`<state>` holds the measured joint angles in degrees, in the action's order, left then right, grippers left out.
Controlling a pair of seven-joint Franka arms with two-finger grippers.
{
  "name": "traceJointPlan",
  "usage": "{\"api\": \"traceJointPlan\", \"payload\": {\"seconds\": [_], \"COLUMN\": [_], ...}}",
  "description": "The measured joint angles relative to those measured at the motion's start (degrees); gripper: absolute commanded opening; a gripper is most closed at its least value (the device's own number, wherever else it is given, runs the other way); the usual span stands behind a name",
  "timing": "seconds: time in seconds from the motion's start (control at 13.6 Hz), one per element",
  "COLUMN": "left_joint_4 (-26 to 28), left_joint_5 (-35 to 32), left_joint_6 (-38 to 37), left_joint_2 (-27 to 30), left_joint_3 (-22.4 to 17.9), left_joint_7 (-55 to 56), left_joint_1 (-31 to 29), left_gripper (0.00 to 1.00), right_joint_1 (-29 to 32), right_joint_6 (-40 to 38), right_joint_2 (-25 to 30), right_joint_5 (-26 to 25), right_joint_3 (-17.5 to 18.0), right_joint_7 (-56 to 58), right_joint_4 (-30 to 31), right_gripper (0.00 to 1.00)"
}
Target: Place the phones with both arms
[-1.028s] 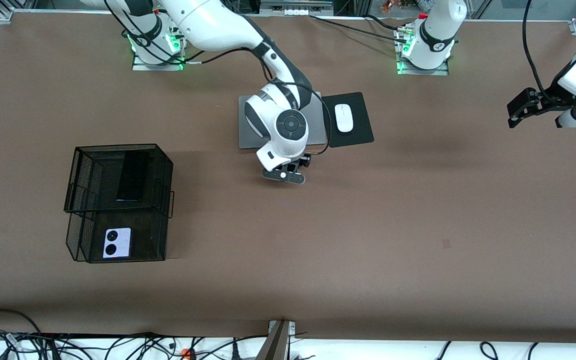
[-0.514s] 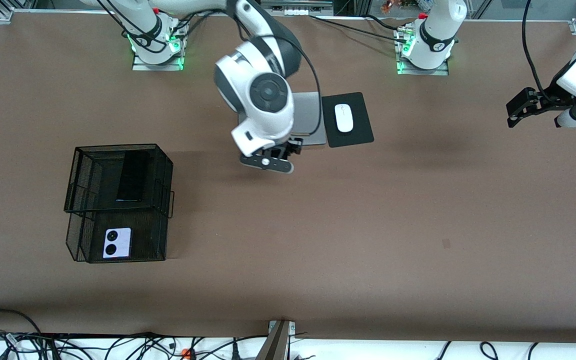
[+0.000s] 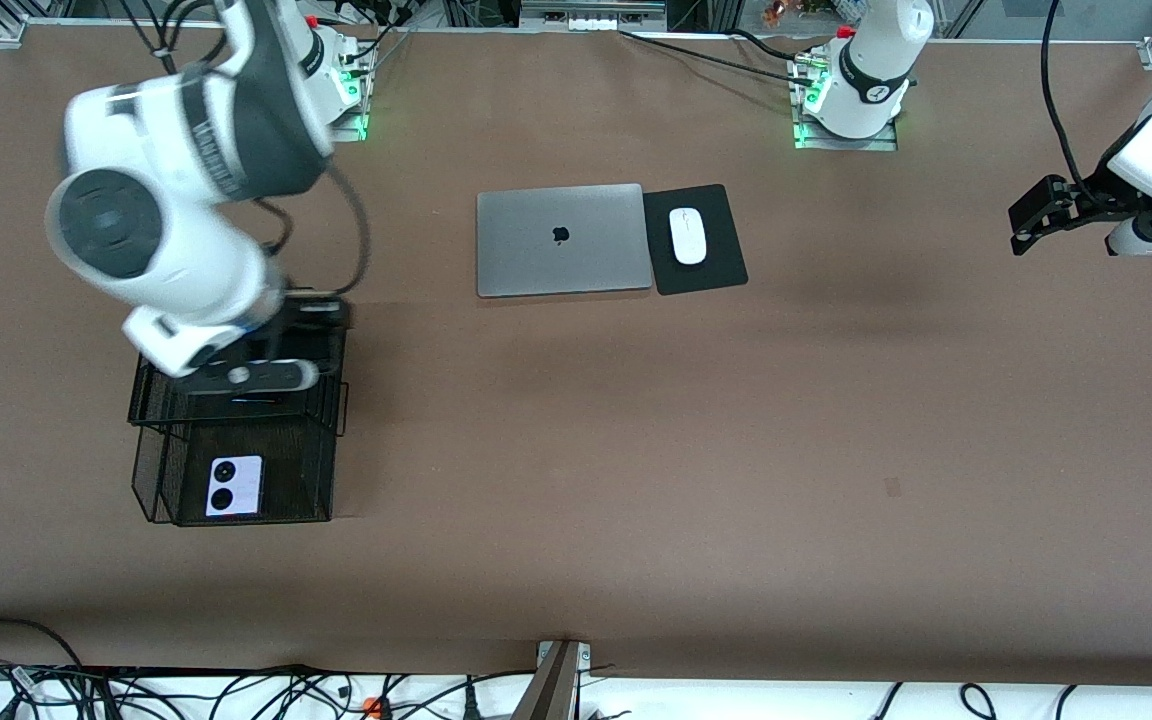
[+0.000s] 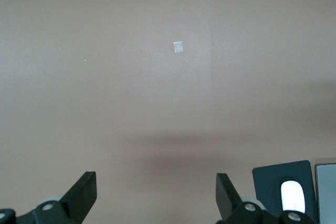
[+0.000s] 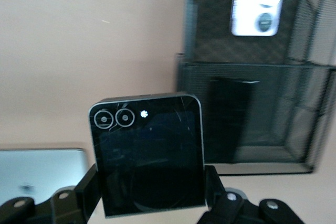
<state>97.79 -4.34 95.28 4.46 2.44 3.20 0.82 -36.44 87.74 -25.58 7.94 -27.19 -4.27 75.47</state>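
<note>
My right gripper (image 3: 258, 376) hangs over the black mesh basket (image 3: 148, 470), above its compartment nearer the robots. In the right wrist view my right gripper (image 5: 151, 180) is shut on the small squarish black phone (image 5: 147, 156), held by its two sides. The long black slab (image 5: 227, 116) lies in that compartment; the arm hides most of it in the front view. The white-lavender phone (image 3: 234, 486) with two black circles lies in the basket's compartment nearer the front camera and also shows in the right wrist view (image 5: 257, 9). My left gripper (image 3: 1031, 215) (image 4: 156, 192) is open and empty, waiting over the left arm's end of the table.
A silver laptop (image 3: 558, 240) lies shut mid-table near the robots. Beside it, toward the left arm's end, a white mouse (image 3: 687, 236) sits on a black pad (image 3: 721, 268). Cables run along the table's edge nearest the front camera.
My right arm has swung from over the laptop to over the mesh basket, carrying the black phone. The laptop is now uncovered. My left arm has barely moved.
</note>
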Motion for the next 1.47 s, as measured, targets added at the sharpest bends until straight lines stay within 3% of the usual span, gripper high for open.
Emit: {"api": "traceJointPlan", "payload": {"seconds": [0.22,0.37,0.66,0.88,0.95,1.03,1.1,1.47], "left_joint_4": [-0.02,-0.02,-0.06,-0.08,-0.09,-0.1,-0.11,-0.15], "left_joint_5": [0.0,0.0,0.0,0.0,0.0,0.0,0.0,0.0], "left_joint_6": [-0.04,-0.26,-0.4,-0.41,-0.41,-0.42,-0.42,-0.43], "left_joint_2": [-0.05,-0.07,-0.12,-0.14,-0.16,-0.18,-0.19,-0.22], "left_joint_3": [-0.02,-0.12,-0.12,-0.12,-0.11,-0.11,-0.11,-0.11], "left_joint_7": [0.0,0.0,0.0,0.0,0.0,0.0,0.0,0.0], "left_joint_1": [-0.02,-0.14,-0.17,-0.17,-0.17,-0.17,-0.17,-0.16], "left_gripper": [1.0,1.0,1.0,1.0,1.0,1.0,1.0,1.0], "right_joint_1": [1.17,2.36,4.17,4.44,4.75,5.1,5.49,6.41], "right_joint_6": [4.63,10.6,20.62,23.43,23.72,23.86,23.97,22.29], "right_joint_2": [0.72,1.3,1.1,-0.39,-1.29,-2.2,-2.99,-3.91], "right_joint_5": [0.23,2.25,4.78,4.78,4.78,4.79,4.82,6.55], "right_joint_3": [-7.75,-10.66,-11.51,-11.5,-11.5,-11.52,-11.52,-11.56], "right_joint_7": [15.82,23.53,28.68,28.7,28.7,28.69,28.63,25.37], "right_joint_4": [6.34,12.46,23.53,26.9,27.11,27.13,27.12,23.45], "right_gripper": [0.0,0.0,0.0,0.0,0.08,0.8,1.0,1.0]}}
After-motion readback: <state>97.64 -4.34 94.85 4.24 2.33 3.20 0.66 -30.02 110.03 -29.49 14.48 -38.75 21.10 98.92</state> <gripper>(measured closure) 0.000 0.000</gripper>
